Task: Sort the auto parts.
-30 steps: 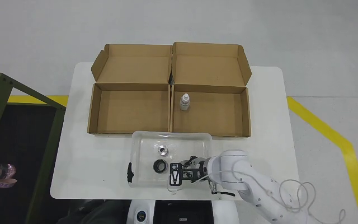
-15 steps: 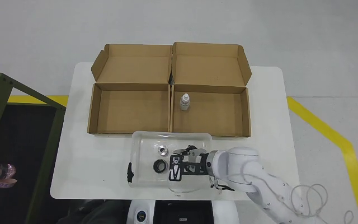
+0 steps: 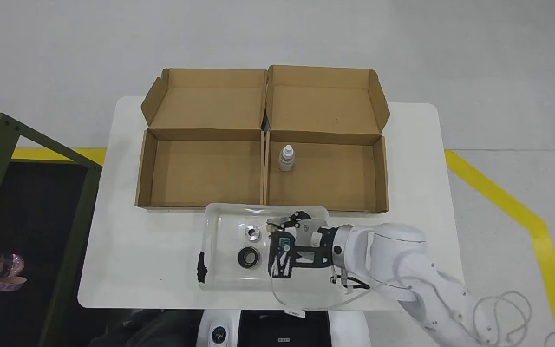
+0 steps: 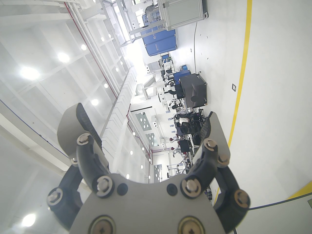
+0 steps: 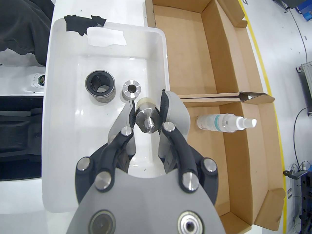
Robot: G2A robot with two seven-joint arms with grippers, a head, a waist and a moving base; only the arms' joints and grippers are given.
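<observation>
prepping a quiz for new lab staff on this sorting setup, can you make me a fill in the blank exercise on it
The metal part is gripped by the tool of the ___ arm.
The number of parts lying loose in the bin is ___.
The spray bottle sits in a ___ box.
Missing words: right; two; cardboard.
</observation>
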